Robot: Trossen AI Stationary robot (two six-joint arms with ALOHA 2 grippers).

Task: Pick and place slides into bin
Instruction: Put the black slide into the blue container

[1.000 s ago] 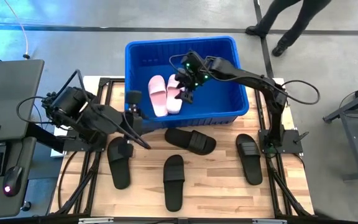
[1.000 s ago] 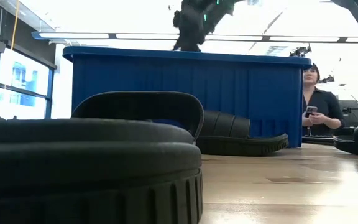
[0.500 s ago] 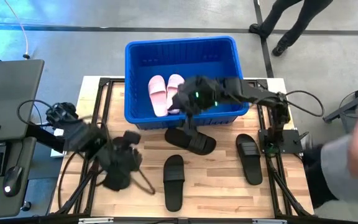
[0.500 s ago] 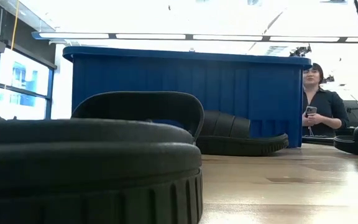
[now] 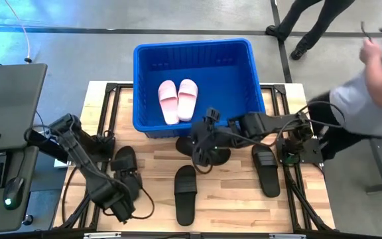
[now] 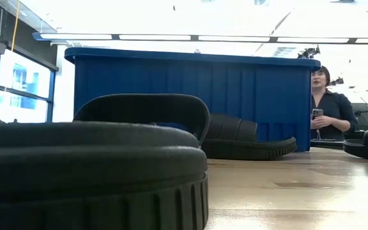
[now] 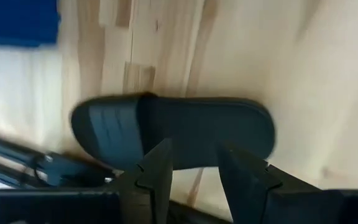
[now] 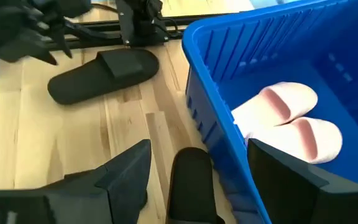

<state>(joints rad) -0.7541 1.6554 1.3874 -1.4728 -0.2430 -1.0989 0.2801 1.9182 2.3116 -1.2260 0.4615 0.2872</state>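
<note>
both pink slides (image 5: 177, 99) lie in the bin (image 5: 257, 86), so the right gripper (image 8: 194, 180) spreads wide over a black slide (image 8: 191, 186) and the left gripper (image 7: 194, 165) opens over another (image 7: 179, 130).

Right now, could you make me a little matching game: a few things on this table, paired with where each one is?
Things:
1. pale pink slip-on sandals
2. left tool
3. right tool
4. large blue plastic crate

Places:
A. at the table's far edge
B. over a black sandal beside the crate
C. inside the crate
D. over a black sandal near the table's left side

Pairs: 1-C, 2-D, 3-B, 4-A
</note>
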